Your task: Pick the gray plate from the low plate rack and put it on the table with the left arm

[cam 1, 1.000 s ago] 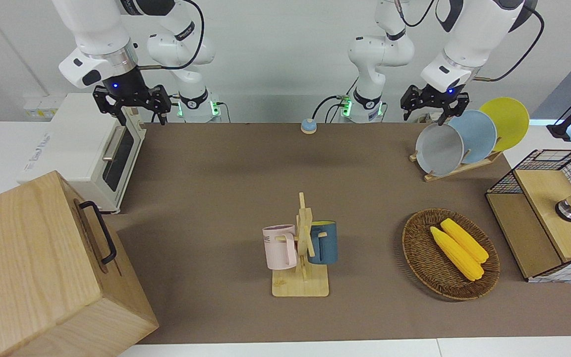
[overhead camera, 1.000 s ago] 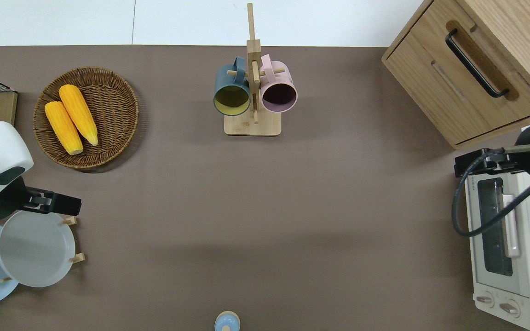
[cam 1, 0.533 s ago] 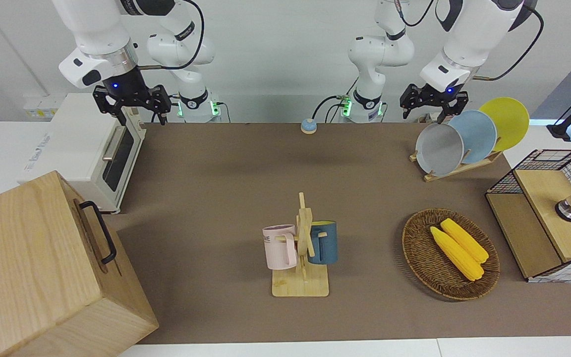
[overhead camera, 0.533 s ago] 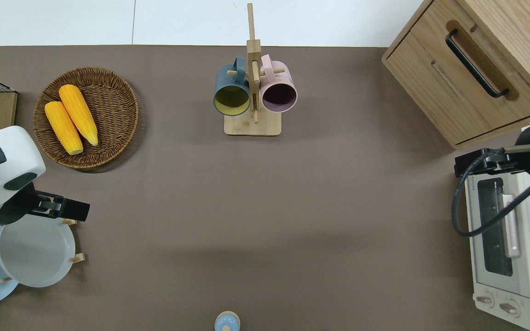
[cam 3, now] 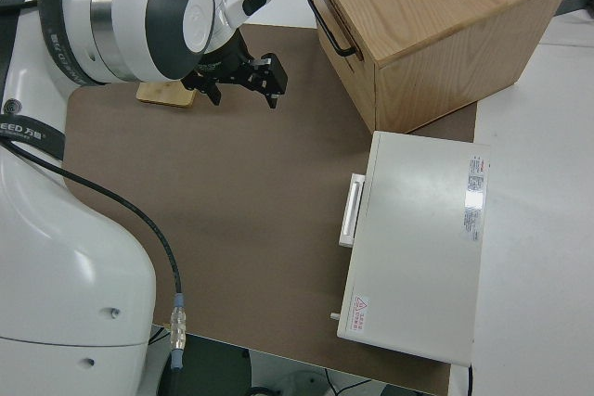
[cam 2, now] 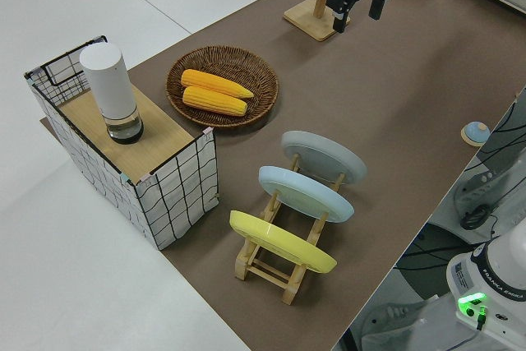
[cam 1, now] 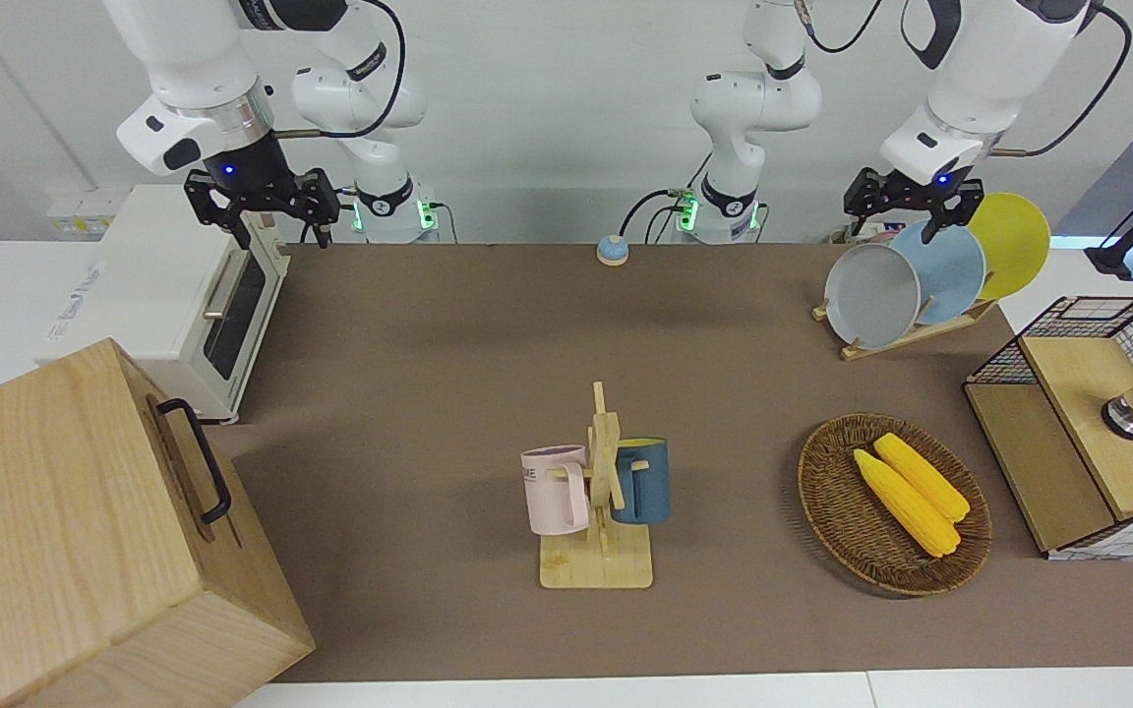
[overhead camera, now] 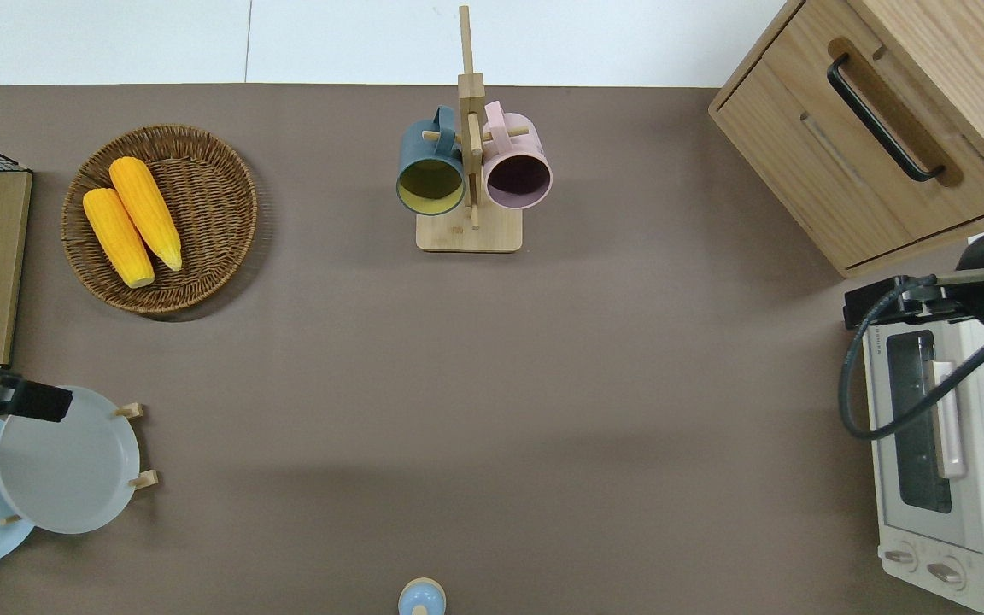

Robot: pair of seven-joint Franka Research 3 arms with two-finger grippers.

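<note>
- Left gripper has shifted from the gray plate toward the left arm's end of the table, now over the plate's rim beside the light blue plate.
- Gray plate stands in the low plate rack, at its end facing open table.
- Fingers spread, empty.
- Right arm parked.

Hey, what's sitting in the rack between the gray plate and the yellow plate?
A light blue plate stands in the rack between the gray plate and the yellow plate, clearest in the left side view.

Glossy white jointed arms, black cables, blue wrist lights.
</note>
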